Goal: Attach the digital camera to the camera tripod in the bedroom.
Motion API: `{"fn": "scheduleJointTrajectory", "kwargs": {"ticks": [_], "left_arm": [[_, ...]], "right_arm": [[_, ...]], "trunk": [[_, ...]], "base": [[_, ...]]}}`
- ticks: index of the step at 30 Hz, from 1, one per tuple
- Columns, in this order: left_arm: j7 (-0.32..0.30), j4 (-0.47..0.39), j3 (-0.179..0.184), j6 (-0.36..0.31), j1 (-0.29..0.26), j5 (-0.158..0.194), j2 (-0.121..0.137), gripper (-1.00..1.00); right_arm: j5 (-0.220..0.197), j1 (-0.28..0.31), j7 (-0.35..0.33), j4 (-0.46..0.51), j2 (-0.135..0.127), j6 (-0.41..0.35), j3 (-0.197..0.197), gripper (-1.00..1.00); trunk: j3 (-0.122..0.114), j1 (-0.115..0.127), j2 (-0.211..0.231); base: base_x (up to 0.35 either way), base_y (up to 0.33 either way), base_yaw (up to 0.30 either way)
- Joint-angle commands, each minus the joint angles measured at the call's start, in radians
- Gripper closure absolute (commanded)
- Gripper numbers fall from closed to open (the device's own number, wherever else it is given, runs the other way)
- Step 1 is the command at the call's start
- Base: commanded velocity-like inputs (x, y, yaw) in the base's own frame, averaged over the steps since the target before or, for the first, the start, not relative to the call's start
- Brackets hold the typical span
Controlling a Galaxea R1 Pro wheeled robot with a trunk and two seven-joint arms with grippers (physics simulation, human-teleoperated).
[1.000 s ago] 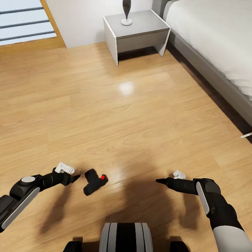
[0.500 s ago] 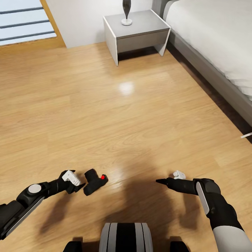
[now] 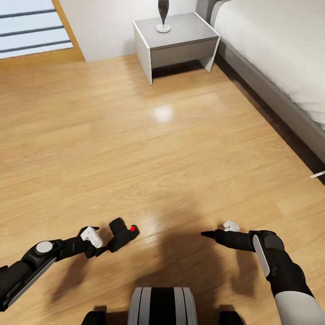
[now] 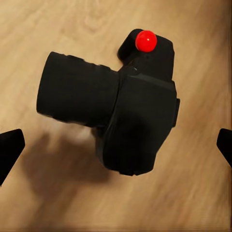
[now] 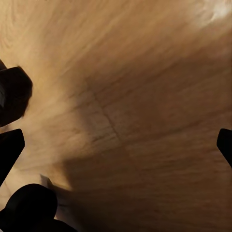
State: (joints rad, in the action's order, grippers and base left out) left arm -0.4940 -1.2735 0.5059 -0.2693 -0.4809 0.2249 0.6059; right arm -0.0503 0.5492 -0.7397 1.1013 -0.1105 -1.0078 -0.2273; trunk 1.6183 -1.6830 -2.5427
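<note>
The digital camera [image 3: 122, 234] lies on the wood-plank floor just in front of my base: small, black, with a red dot [image 3: 132, 228]. In the left wrist view the digital camera [image 4: 116, 116] rests upright, lens barrel pointing away from the red dot. My left gripper [image 3: 101, 240] is open right beside the camera, its fingertips [image 4: 9, 150] spread wide on either side without touching it. My right gripper [image 3: 205, 234] hovers open over bare floor to the camera's right, holding nothing. The camera tripod is out of view.
A white nightstand [image 3: 178, 38] with a dark vase [image 3: 163, 16] stands against the far wall. The white bed [image 3: 280, 54] runs along the right side. A window [image 3: 27, 27] is at the far left. My base [image 3: 162, 307] is at the bottom edge.
My left gripper has dropped lower and turned toward the camera, ending close beside it. The camera and the right arm have stayed in place.
</note>
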Motion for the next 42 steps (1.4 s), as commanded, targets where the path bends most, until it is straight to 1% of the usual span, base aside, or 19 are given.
{"fn": "scheduleJointTrajectory", "kwargs": {"ticks": [1, 7, 13, 14, 17, 18, 19, 20, 21, 22, 23, 26, 32, 38, 42], "left_arm": [[-0.006, 0.002, 0.002, -0.008, -0.001, 0.011, -0.001, -1.0], [-0.017, 0.012, 0.005, 0.0, -0.001, 0.01, -0.003, -1.0], [-0.021, 0.023, 0.05, 0.026, -0.001, 0.015, -0.004, -1.0], [-0.02, 0.03, 0.063, 0.029, -0.001, 0.016, -0.005, -1.0], [-0.019, 0.061, 0.082, 0.034, -0.002, 0.016, -0.009, -1.0], [-0.019, 0.107, 0.092, 0.037, -0.002, 0.013, -0.024, -1.0], [-0.019, 0.129, 0.095, 0.038, -0.002, 0.011, -0.038, -1.0], [-0.018, 0.147, 0.097, 0.038, -0.002, 0.009, -0.055, -1.0], [-0.017, 0.155, 0.098, 0.039, -0.002, 0.007, -0.065, -1.0], [-0.017, 0.168, 0.099, 0.039, -0.002, 0.005, -0.082, -1.0], [-0.016, 0.185, 0.101, 0.039, -0.002, 0.001, -0.104, -1.0], [-0.014, 0.192, 0.101, 0.039, -0.002, -0.009, -0.113, -1.0], [-0.008, 0.197, 0.101, 0.039, -0.001, -0.025, -0.119, -1.0], [0.008, 0.2, 0.101, 0.041, -0.001, -0.03, -0.121, -1.0], [0.035, 0.201, 0.099, 0.055, -0.002, -0.03, -0.122, -1.0]], "right_arm": [[-0.005, 0.0, 0.0, 0.0, 0.0, -0.008, -0.001, -1.0], [-0.005, 0.0, 0.0, 0.0, 0.0, -0.008, -0.001, -1.0], [-0.005, 0.0, -0.001, 0.0, 0.0, -0.008, -0.001, -1.0], [-0.005, 0.0, -0.001, 0.0, 0.0, -0.008, -0.001, -1.0], [-0.005, 0.0, -0.001, 0.0, 0.0, -0.008, 0.0, -1.0], [-0.006, 0.0, -0.002, 0.0, 0.0, -0.008, -0.001, -1.0], [-0.007, 0.0, -0.002, 0.0, 0.0, -0.008, -0.001, -1.0], [-0.007, 0.0, -0.002, 0.0, 0.0, -0.008, -0.001, -1.0], [-0.007, 0.0, -0.002, 0.0, 0.0, -0.008, -0.001, -1.0], [-0.008, 0.0, -0.002, 0.0, 0.0, -0.008, -0.001, -1.0], [-0.007, 0.0, -0.002, 0.0, 0.0, -0.008, -0.001, -1.0], [-0.007, 0.0, -0.002, 0.001, 0.0, -0.008, -0.001, -1.0], [-0.006, 0.0, -0.003, 0.002, 0.0, -0.008, -0.001, -1.0], [-0.006, 0.0, -0.003, 0.003, 0.0, -0.008, -0.001, -1.0], [-0.007, 0.0, -0.003, 0.003, 0.0, -0.008, -0.001, -1.0]], "trunk": [[0.001, 0.0, 0.0], [0.001, 0.0, 0.0], [0.001, 0.0, 0.0], [0.001, 0.0, 0.0], [0.001, 0.0, 0.0], [0.001, 0.0, 0.0], [0.001, 0.0, 0.0], [0.001, 0.0, 0.0], [0.001, 0.0, 0.0], [0.001, 0.0, 0.0], [0.001, 0.0, 0.0], [0.001, 0.0, 0.0], [0.001, 0.0, 0.0], [0.001, 0.0, 0.0], [0.001, 0.0, 0.0]], "base": [[0.0, 0.0, 0.0], [0.0, 0.0, 0.0], [0.0, 0.0, 0.0], [0.0, 0.0, 0.0], [0.0, 0.0, 0.0], [0.0, 0.0, 0.0], [0.0, 0.0, 0.0], [0.0, 0.0, 0.0], [0.0, 0.0, 0.0], [0.0, 0.0, 0.0], [0.0, 0.0, 0.0], [0.0, 0.0, 0.0], [0.0, 0.0, 0.0], [0.0, 0.0, 0.0], [0.0, 0.0, 0.0]]}}
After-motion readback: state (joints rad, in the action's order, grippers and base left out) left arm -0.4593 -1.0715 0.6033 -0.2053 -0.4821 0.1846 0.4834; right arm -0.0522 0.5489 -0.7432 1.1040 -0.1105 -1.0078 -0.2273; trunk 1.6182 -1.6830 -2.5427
